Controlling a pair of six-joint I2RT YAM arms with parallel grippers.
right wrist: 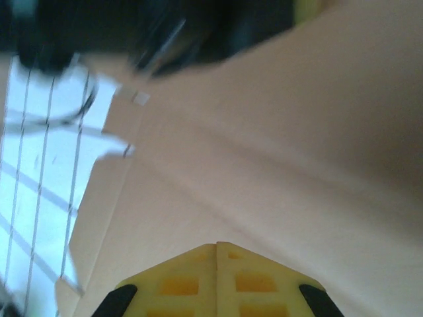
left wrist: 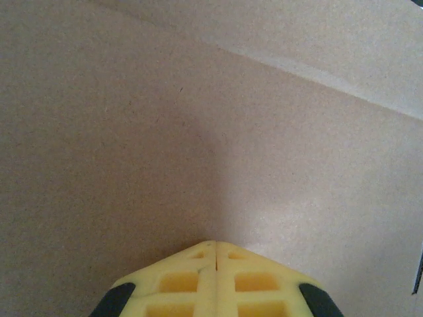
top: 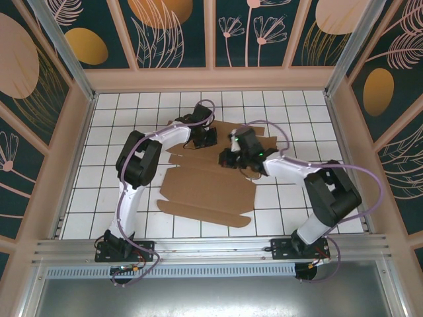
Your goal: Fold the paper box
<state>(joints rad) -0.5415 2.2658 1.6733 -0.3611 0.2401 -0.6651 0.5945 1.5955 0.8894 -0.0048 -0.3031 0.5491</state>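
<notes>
Paper box: the paper box (top: pixel 208 188) lies opened out as a brown cardboard sheet in the middle of the white tiled table (top: pixel 99 191), with its long side running front to back.
Box shape: no walls stand up, so it encloses no space yet. The broad middle panel lies flat, and a narrow flap (top: pixel 205 214) runs along the near edge.
Box contents: nothing rests on the near half. Both arms reach over the far half.
Left gripper: the left gripper (top: pixel 206 137) sits over the far part of the sheet, towards its back edge. In the left wrist view its yellow fingertips (left wrist: pixel 178 281) meet along a thin seam, fully closed with nothing between them. They point down at bare cardboard crossed by one crease (left wrist: pixel 317 79).
Right gripper: the right gripper (top: pixel 228 158) is over the sheet just right of centre, close to the left one. In the right wrist view its tips are also pressed together with nothing between them.
Contact: whether either gripper touches the cardboard cannot be told.
Right wrist surroundings: cardboard lies ahead, a cut edge with small notches (right wrist: pixel 125 148) is on the left, and white tiles (right wrist: pixel 39 132) lie beyond it. A dark blurred shape (right wrist: pixel 165 26) crosses the top.
</notes>
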